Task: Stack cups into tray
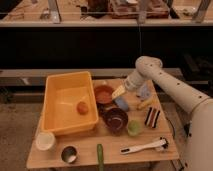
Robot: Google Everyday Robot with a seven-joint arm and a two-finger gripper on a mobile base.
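Closest to you, at the desk's front edge, stands the shiny steel cup (68, 154), with the cream-white round cup (45, 141) by the front left corner and the pale green cup (133, 128) mid-desk beside the dark maroon bowl (116, 120). Your large yellow-orange plastic tray (61, 95) fills the back left corner. Your gripper (119, 92) hangs near the back edge, just beside the orange-brown bowl (103, 93); whether it grips anything, you cannot tell.

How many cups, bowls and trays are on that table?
Cups: 3 (pale green cup, cream-white cup, steel cup)
Bowls: 2 (maroon bowl, orange-brown bowl)
Trays: 1 (yellow-orange tray)
Total: 6
The gripper is just right of the orange-brown bowl.
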